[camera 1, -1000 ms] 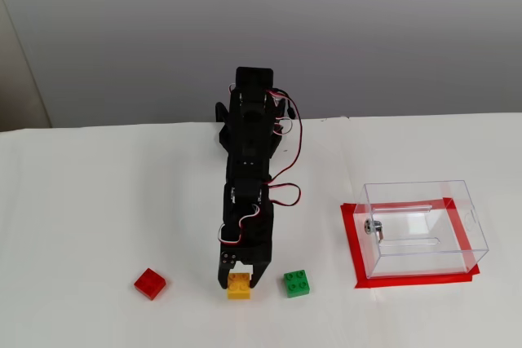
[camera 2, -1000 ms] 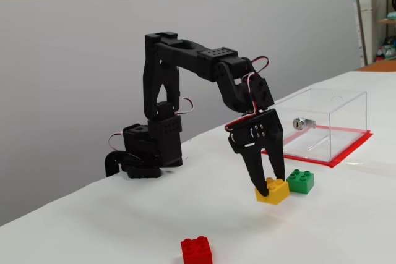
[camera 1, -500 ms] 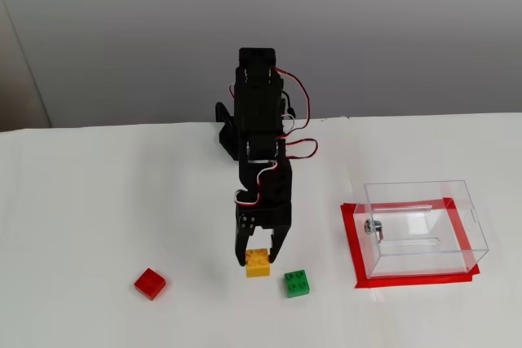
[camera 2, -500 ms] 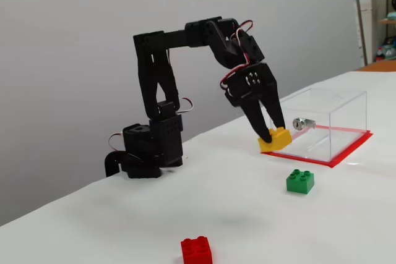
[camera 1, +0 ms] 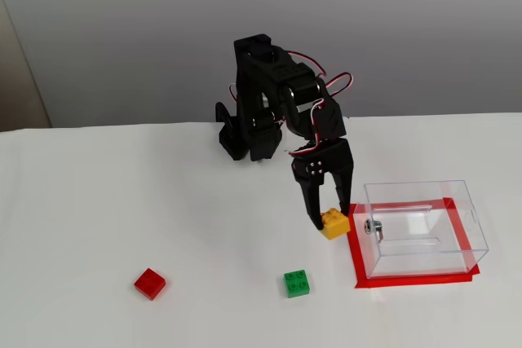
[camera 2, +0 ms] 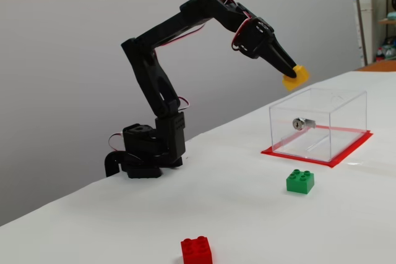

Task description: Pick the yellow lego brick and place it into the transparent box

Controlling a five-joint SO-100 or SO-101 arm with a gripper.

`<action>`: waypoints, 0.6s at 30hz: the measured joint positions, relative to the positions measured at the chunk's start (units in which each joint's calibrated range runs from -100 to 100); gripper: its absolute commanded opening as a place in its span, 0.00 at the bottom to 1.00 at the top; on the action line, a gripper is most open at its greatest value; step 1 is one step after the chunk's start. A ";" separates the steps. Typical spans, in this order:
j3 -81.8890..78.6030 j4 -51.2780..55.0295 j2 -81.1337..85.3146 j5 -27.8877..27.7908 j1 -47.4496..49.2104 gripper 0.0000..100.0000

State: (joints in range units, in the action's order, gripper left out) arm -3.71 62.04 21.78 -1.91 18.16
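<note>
Yellow lego brick (camera 2: 295,75) up in the air, pinched between the fingertips of the gripper (camera 2: 288,71) — jaws closed down onto it, only the brick's width between them. In the fixed view from the side the brick sits at the very tip of the black fingers, tilted, corner pointing down, well clear of the table (camera 2: 247,214). Arm (camera 2: 167,29) stretched out high and long from its base, red & white wires along the upper link.

Same grip seen in a fixed view from the front: gripper (camera 1: 329,216) pointing down toward the camera, two black fingers either side of the yellow lego brick (camera 1: 334,223), which hangs at the tips. In that picture the brick appears just left of the transparent box (camera 1: 424,230), next to the box's left wall and near the small metal fitting (camera 1: 373,226). From the side the brick reads as above the near-left top edge of the transparent box (camera 2: 318,125), not inside it, approx. over the rim; can't tell exactly if over the opening or just short of it.

Box stands on a red mat (camera 1: 359,270). Green brick (camera 1: 296,283) on the table in front, apart from the box. Red brick (camera 1: 150,283) far left in the front view, alone.
</note>
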 measured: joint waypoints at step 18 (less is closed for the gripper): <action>0.00 -9.68 -0.76 0.00 21.69 0.15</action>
State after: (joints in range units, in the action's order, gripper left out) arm -3.71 52.36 21.01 -1.91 39.85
